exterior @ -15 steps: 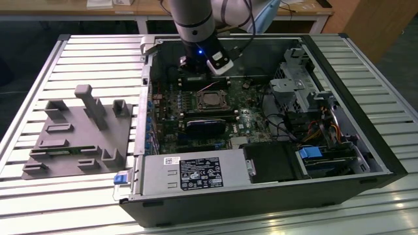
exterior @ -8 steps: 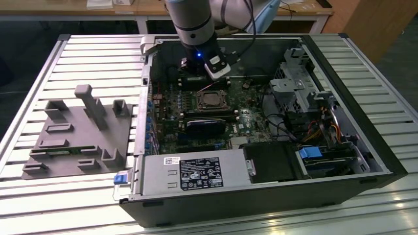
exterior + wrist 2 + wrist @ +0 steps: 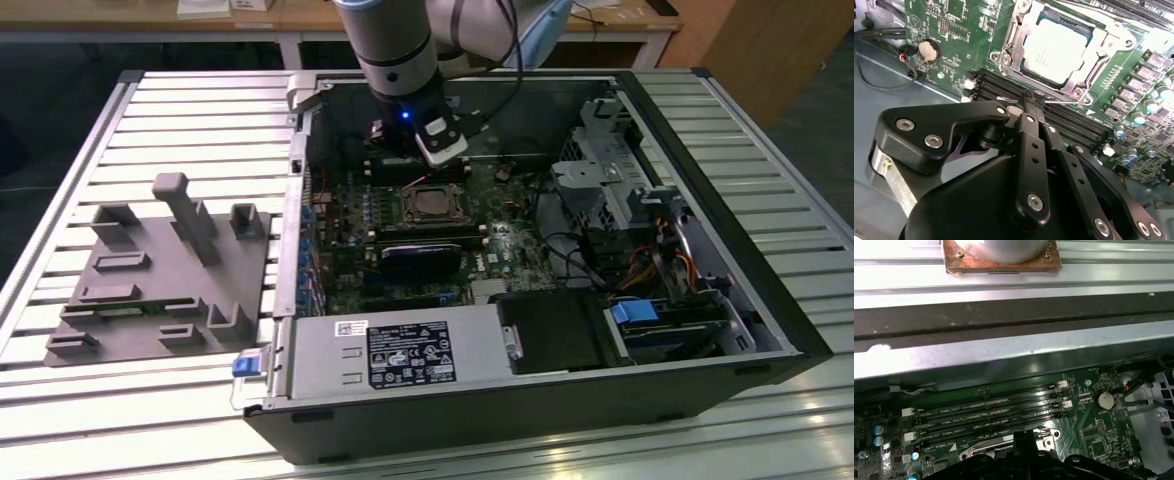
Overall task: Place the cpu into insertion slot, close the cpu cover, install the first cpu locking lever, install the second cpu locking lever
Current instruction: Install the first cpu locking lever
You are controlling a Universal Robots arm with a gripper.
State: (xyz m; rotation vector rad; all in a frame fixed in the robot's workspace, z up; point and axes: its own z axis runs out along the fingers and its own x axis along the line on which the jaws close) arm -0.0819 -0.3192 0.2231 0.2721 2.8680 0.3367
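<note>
The cpu [image 3: 1056, 45], a pale silvery square, lies in the insertion slot [image 3: 430, 205] on the green board. The cpu cover [image 3: 1099, 52], a silver frame with a square window, lies flat over it. My gripper [image 3: 1031, 100] hangs just beside the socket's edge that faces the memory slots, black fingers [image 3: 1029, 145] drawn together to a narrow tip, which is at a thin metal lever rod [image 3: 1009, 99] running along that edge. In the exterior view the gripper [image 3: 434, 150] stands inside the case just behind the socket. The first wrist view has the tip [image 3: 1024, 437] by a socket corner [image 3: 1049, 432].
Long black memory slots [image 3: 1074, 125] run beside the socket. A coin battery [image 3: 929, 50] and cables lie nearby. The case holds a power supply [image 3: 400, 350], a drive cage [image 3: 614, 170] and a dark block [image 3: 420, 255]. A grey fixture [image 3: 160, 270] stands outside at the exterior view's left.
</note>
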